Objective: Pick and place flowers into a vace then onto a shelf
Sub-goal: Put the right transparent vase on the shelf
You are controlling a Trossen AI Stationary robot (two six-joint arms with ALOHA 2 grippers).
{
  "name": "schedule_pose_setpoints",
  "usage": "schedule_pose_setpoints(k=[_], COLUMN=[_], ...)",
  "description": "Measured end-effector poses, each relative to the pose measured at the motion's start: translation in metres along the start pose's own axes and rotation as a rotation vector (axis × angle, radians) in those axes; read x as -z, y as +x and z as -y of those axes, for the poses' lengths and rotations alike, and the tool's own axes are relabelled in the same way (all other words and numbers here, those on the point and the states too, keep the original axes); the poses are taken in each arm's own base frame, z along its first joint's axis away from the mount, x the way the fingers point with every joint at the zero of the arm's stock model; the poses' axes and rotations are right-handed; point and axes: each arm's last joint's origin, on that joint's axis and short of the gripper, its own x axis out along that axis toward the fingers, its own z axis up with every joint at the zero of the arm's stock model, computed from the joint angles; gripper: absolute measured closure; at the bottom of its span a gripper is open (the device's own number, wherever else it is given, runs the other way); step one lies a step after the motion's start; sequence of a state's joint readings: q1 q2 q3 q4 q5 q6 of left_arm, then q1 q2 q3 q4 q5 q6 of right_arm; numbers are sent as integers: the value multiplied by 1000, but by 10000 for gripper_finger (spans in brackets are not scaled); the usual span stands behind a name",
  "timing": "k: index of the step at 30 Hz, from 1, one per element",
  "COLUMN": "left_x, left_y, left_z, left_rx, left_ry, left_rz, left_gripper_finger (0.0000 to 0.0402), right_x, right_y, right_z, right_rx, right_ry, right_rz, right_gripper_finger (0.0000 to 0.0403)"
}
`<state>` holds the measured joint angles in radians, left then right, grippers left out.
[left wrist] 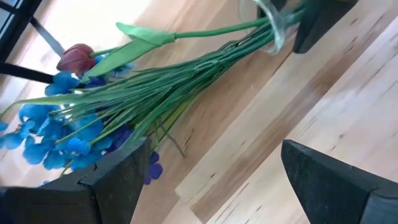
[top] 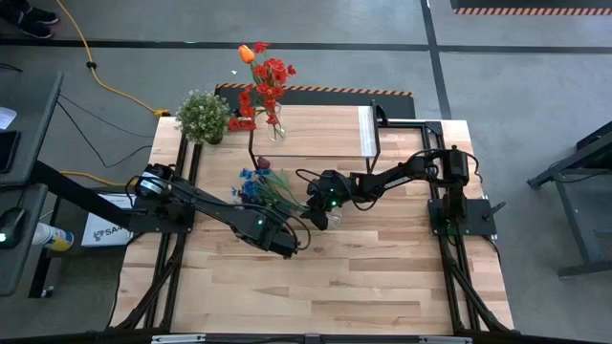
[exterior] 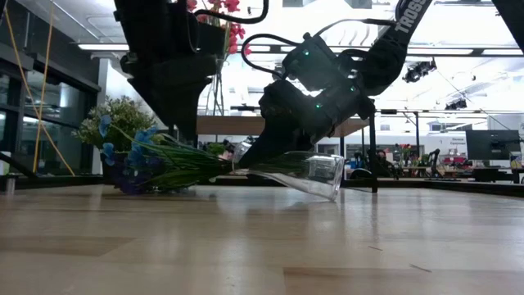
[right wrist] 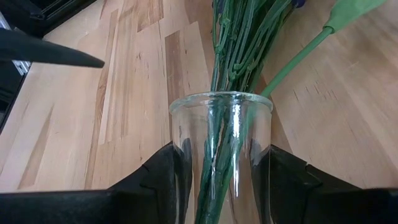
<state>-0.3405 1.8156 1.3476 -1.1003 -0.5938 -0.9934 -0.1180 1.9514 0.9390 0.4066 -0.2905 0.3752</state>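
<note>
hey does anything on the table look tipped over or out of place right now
Yes. The clear glass vase is tilted almost onto its side, clamped in the right gripper, with the blue flowers resting on the table and only their stems inside it.

Flower stems (right wrist: 231, 56) in tipped vase (right wrist: 221, 134) on table (top: 382, 277); shelf (top: 316, 129) behind.

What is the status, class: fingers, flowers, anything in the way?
Right gripper shut on tilted vase, blue flowers part-way in. Left gripper open above the stems. Second vase with red flowers already on shelf.
</note>
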Motion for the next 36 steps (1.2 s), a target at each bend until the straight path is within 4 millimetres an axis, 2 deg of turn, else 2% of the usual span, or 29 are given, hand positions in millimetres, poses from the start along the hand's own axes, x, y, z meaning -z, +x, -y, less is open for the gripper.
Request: schedule_pose_setpoints(k=[36], left_x=[-2], left_y=[0], left_z=[2], left_rx=[19], left_ry=[1], left_rz=[14], left_gripper_finger=[2], right_x=[0], right_y=[0], right_z=[0], right_rx=[1], right_ry=[0], right_rz=[-5], right_gripper_finger=[232])
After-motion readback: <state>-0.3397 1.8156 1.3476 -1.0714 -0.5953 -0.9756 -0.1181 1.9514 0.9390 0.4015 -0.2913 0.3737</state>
